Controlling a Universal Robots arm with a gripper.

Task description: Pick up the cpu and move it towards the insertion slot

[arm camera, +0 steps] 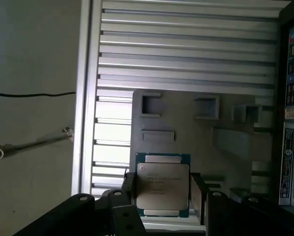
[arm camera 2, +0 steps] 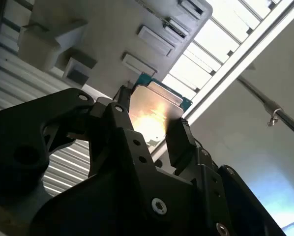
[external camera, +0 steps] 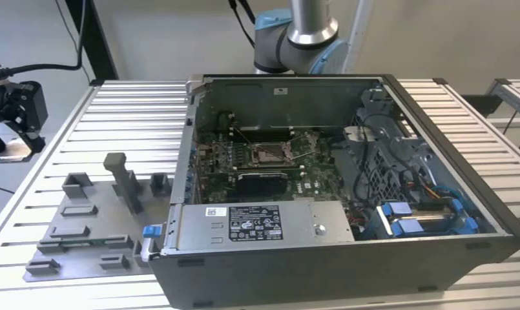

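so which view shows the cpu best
First wrist view: the cpu faces the camera, silvery top nearly whole. The second wrist view has it under glare; the exterior view, a small tan sliver.

I can see my arm's silver tube and grey, blue-capped joint (external camera: 296, 39) standing at the back of the exterior view. The black two-fingered gripper (external camera: 15, 139) hangs at that view's far left, off the surface, with its fingers pointing down. In both wrist views the fingers (arm camera: 196, 196) press from opposite sides on the small, thin, square cpu with the silvery metal top (arm camera: 162, 189), which sits clamped between the tips.
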